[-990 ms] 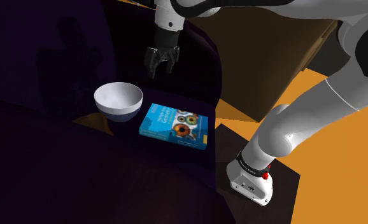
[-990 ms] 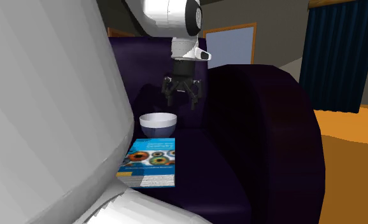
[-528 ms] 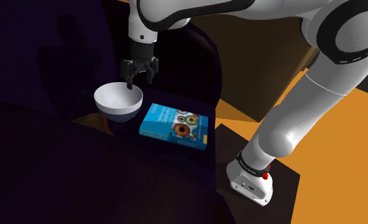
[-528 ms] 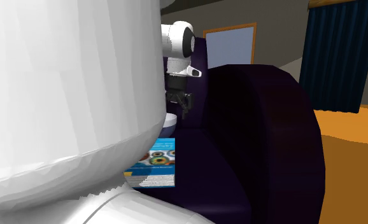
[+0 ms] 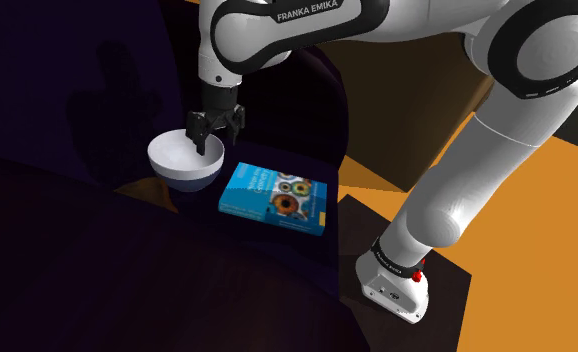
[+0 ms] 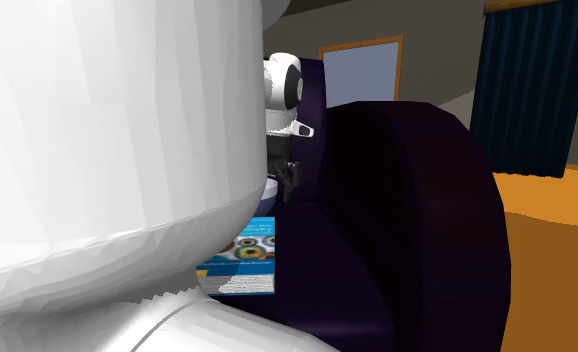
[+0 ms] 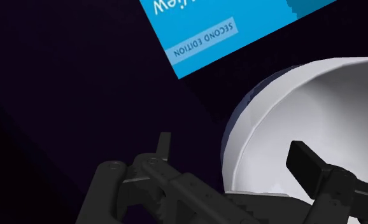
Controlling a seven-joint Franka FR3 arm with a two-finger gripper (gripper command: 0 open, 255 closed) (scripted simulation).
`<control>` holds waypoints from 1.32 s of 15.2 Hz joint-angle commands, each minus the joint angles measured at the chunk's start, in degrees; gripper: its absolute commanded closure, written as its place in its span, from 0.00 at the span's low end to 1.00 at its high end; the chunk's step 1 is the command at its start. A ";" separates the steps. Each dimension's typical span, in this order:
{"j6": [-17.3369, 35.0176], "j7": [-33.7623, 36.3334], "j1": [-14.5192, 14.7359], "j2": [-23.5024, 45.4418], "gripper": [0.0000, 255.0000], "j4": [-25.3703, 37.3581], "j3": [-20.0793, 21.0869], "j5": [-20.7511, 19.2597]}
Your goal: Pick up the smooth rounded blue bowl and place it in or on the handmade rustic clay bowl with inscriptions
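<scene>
The bowl (image 5: 184,160), white inside and dark blue outside, stands upright on the dark purple seat. My gripper (image 5: 214,137) is open and has come down over the part of the rim at the back right in the shoulder view. In the wrist view the bowl's rim (image 7: 240,127) passes between the two black fingers: one fingertip (image 7: 164,145) is outside the wall and the other (image 7: 307,160) is inside the bowl (image 7: 316,114). The fingers do not press on the wall. In the second exterior view the gripper (image 6: 289,176) peeks out beside the arm's big white link.
A blue book (image 5: 275,197) lies flat on the seat right beside the bowl, also seen as the book (image 7: 240,25) and the book (image 6: 247,255). The dark armchair's backrest (image 5: 307,90) rises behind the gripper. An orange floor (image 5: 537,260) and the arm's base (image 5: 397,285) lie to the right.
The gripper has moved toward the shoulder view's left and come down, from above the seat's back to straddling the bowl's rim. It stays open. Bowl and book have not moved.
</scene>
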 commanded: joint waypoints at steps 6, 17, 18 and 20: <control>0.29 0.04 0.03 0.09 0.00 -0.18 0.03 -0.02; 0.30 0.04 0.03 0.09 1.00 -0.18 0.03 -0.02; -0.45 0.06 0.01 -0.15 1.00 0.34 0.01 0.02; -1.96 0.13 -0.03 -0.58 1.00 1.44 -0.05 0.08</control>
